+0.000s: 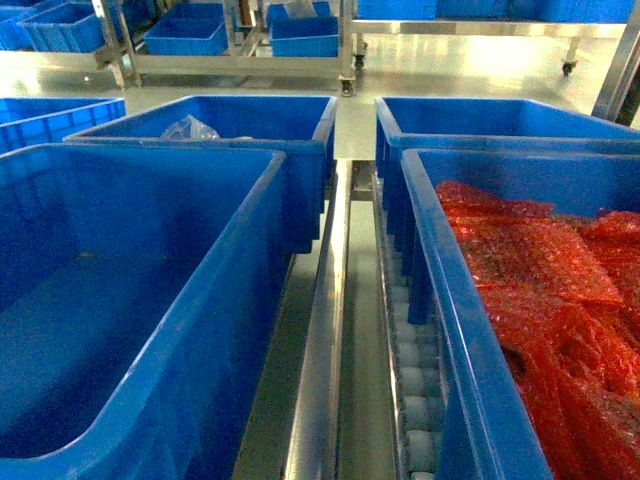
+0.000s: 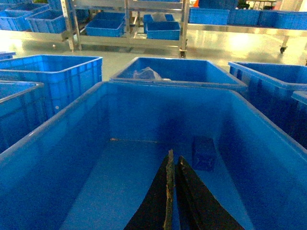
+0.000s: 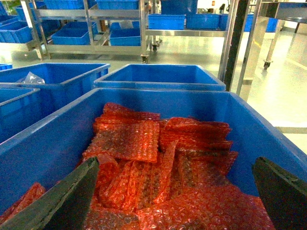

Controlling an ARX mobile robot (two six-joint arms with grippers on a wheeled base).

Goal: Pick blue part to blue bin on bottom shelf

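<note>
On your left, the near blue bin (image 1: 120, 300) is open-topped, and the left gripper (image 2: 173, 165) hangs inside it with its two dark fingers pressed together, holding nothing. Just right of the fingertips a blue part (image 2: 204, 152) lies on the bin floor, near the far wall. The steel centre rail (image 1: 322, 350) and white rollers (image 1: 412, 390) of the bottom shelf run between bins. On your right, the right gripper (image 3: 175, 184) is spread wide above red bubble-wrap bags (image 3: 144, 143).
</note>
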